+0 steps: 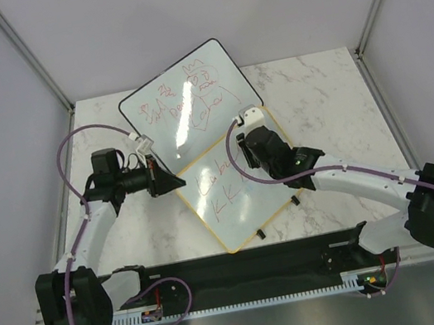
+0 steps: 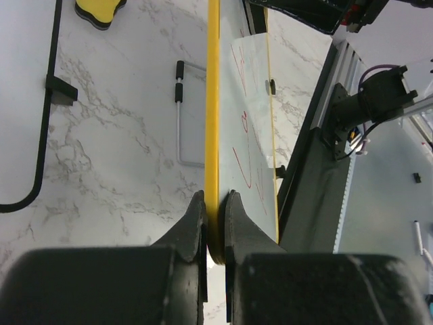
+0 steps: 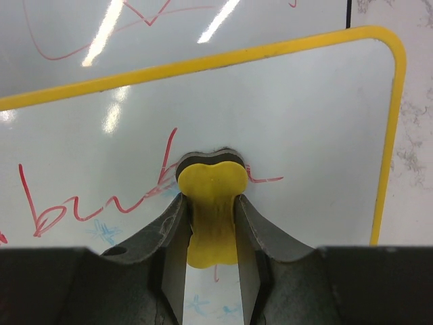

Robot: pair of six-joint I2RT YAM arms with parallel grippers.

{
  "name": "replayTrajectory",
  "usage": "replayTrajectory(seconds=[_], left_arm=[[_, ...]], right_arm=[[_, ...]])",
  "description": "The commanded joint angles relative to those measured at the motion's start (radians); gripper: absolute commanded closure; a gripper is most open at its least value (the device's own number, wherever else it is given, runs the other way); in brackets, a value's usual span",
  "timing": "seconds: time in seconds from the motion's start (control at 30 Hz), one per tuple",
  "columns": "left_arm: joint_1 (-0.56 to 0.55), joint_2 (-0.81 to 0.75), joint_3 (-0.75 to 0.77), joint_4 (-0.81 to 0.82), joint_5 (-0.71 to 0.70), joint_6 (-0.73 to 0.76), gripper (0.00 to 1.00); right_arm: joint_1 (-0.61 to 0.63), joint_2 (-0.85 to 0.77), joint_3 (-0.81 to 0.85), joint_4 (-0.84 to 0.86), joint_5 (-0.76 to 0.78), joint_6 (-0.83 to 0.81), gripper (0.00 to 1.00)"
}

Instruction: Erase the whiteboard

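The yellow-framed whiteboard lies in the middle of the table with red writing on it and two black clips on its near-right edge. My left gripper is shut on its left edge; in the left wrist view the yellow frame runs away between the jaws of the left gripper. My right gripper is over the board's far end. In the right wrist view it is shut on a yellow eraser, pressed on the board over the red writing.
The larger black-framed whiteboard with red scribbles lies behind, partly under the yellow one. A metal wire stand and another yellow-and-black object show on the marble in the left wrist view. A black rail runs along the near edge.
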Motion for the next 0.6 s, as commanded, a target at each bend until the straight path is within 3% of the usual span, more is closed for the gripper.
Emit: replayTrajectory(seconds=[0.0, 0.17, 0.4, 0.57], left_arm=[[-0.011, -0.012, -0.016, 0.042, -0.052, 0.11, 0.98], [-0.039, -0.027, -0.013, 0.043, -0.083, 0.11, 0.98], [-0.066, -0.029, -0.005, 0.043, -0.138, 0.102, 0.98], [-0.066, -0.034, 0.006, 0.04, -0.157, 0.105, 0.98]], right_arm=[[0.0, 0.023, 0.047, 0.066, 0.096, -0.006, 1.0], [0.057, 0.122, 0.101, 0.068, 0.12, -0.006, 1.0], [0.383, 0.293, 0.162, 0.198, 0.027, -0.062, 1.0], [0.395, 0.244, 0.105, 0.258, 0.111, -0.038, 1.0]])
